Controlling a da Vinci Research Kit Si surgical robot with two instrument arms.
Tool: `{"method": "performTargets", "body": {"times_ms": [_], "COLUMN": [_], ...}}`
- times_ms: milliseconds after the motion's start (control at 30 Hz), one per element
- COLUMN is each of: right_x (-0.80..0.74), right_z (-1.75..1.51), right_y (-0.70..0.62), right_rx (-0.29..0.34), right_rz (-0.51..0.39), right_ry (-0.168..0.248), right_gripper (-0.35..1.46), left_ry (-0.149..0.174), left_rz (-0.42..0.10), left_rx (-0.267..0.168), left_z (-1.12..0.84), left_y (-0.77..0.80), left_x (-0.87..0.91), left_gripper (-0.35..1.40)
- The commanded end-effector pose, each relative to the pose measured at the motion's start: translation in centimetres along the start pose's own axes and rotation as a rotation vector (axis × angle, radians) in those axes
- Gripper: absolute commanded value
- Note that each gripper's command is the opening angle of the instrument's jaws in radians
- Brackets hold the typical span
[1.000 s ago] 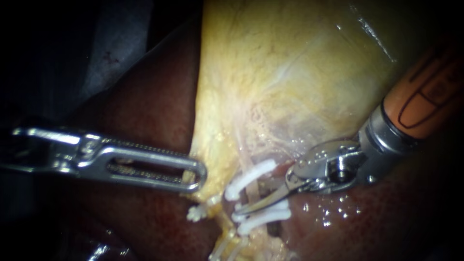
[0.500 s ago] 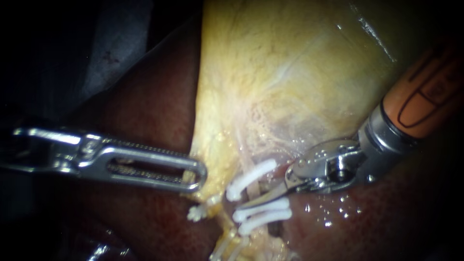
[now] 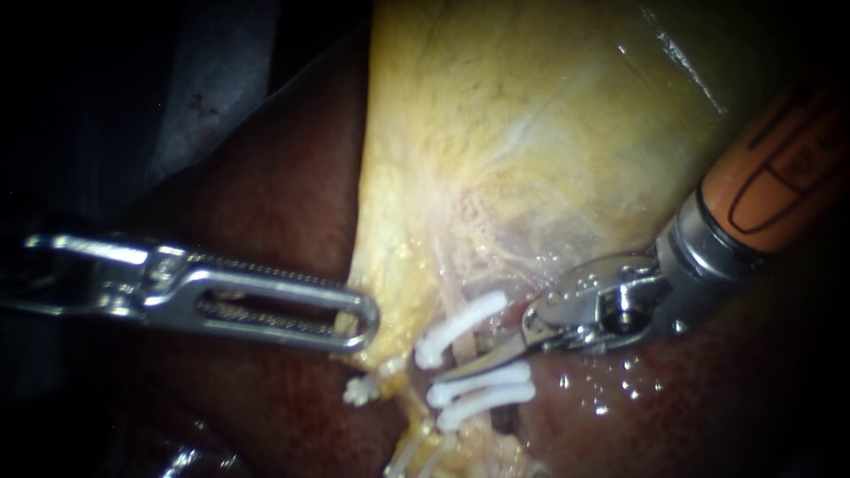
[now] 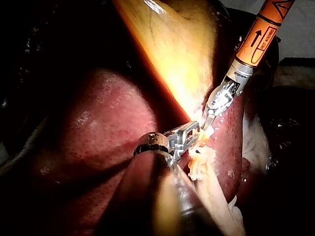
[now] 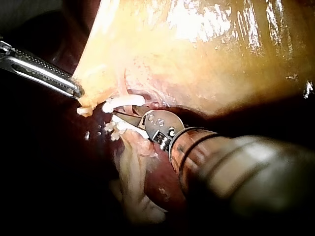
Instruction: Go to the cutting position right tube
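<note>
My right instrument (image 3: pixel 465 363), with an orange shaft, reaches in from the right. Its thin blades stand slightly open over the right tube (image 3: pixel 462 349). They lie between an upper white clip (image 3: pixel 460 326) and two lower white clips (image 3: pixel 482 382). The right wrist view shows the same blades (image 5: pixel 123 119) just under the upper clip (image 5: pixel 123 102). My left instrument (image 3: pixel 354 326) has its slotted jaws shut on the lower edge of the yellow gallbladder (image 3: pixel 531 133). They also show in the left wrist view (image 4: pixel 189 132).
Dark red liver (image 3: pixel 266 204) lies under and around the gallbladder. A short white clipped stump (image 3: pixel 359 389) sits just below my left instrument's tip. Pale strands of tissue (image 3: pixel 425 451) trail downward from the clips.
My right instrument's blade tip has risen a little off the lower clips into the gap between the clips. The left instrument has held still.
</note>
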Motion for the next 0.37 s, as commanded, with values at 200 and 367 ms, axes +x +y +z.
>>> {"method": "performTargets", "body": {"times_ms": [200, 367], "right_x": [0.0, 0.0], "right_z": [0.0, 0.0], "right_y": [0.0, 0.0], "right_rx": [0.001, 0.001], "right_rz": [-0.001, -0.001], "right_ry": [-0.001, -0.001], "right_gripper": [0.18, 0.18], "left_ry": [0.0, 0.0], "left_rz": [0.0, 0.0], "left_rx": [0.0, 0.0], "left_z": [0.0, 0.01], "left_y": [0.0, 0.0], "left_x": [0.0, 0.0], "left_gripper": [-0.35, -0.35]}}
